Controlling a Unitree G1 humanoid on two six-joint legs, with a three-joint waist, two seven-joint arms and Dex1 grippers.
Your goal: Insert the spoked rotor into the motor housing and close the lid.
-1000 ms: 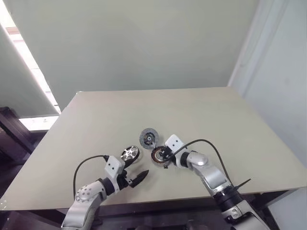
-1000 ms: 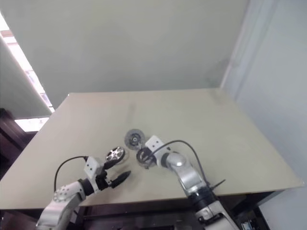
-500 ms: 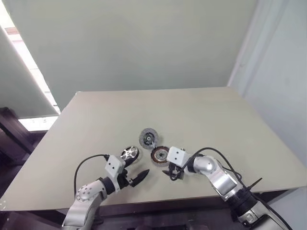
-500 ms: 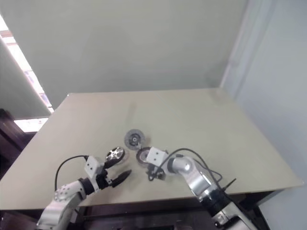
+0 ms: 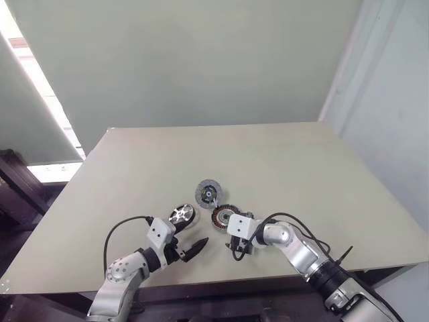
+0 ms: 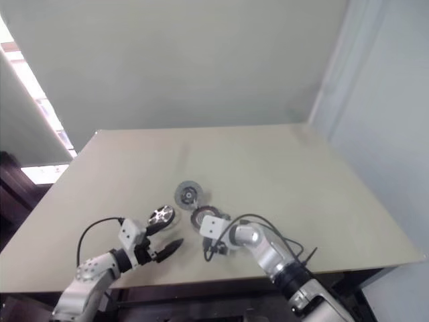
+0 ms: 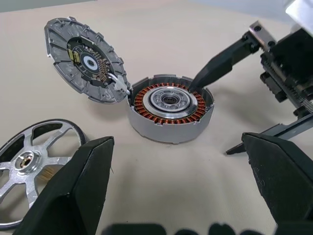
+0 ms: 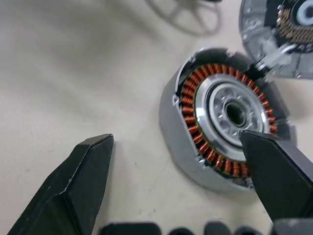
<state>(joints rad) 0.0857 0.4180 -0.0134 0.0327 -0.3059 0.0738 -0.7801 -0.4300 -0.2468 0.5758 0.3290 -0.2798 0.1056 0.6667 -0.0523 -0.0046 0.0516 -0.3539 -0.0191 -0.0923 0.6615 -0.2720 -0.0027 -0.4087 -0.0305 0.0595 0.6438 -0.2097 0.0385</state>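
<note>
Beige tabletop (image 5: pixel 288 168) runs back to a plain pale wall, and the work sits near its front edge. On it the right gripper (image 5: pixel 238 249) angles down with its two black fingers spread wide and nothing between them. In the left wrist view one of its fingertips (image 7: pixel 195 84) reaches the rim of the motor housing (image 7: pixel 170 113), though contact cannot be confirmed, while the other finger lies low over the table beside the housing. The housing stands flat, its ring of copper windings and silver centre facing up inside a grey wall. The lid (image 7: pixel 87 59) leans tilted at the housing's far edge, joined to it by a small pale connector, its inner face with dark hub turned toward the camera. Just beside the housing, on the robot's left, the spoked rotor (image 7: pixel 27 164) lies tilted on the table, shiny and untouched. The left gripper (image 5: pixel 188 245) hangs near the rotor, toward the front edge, with its fingers also spread apart and empty, pointing toward the housing.
</note>
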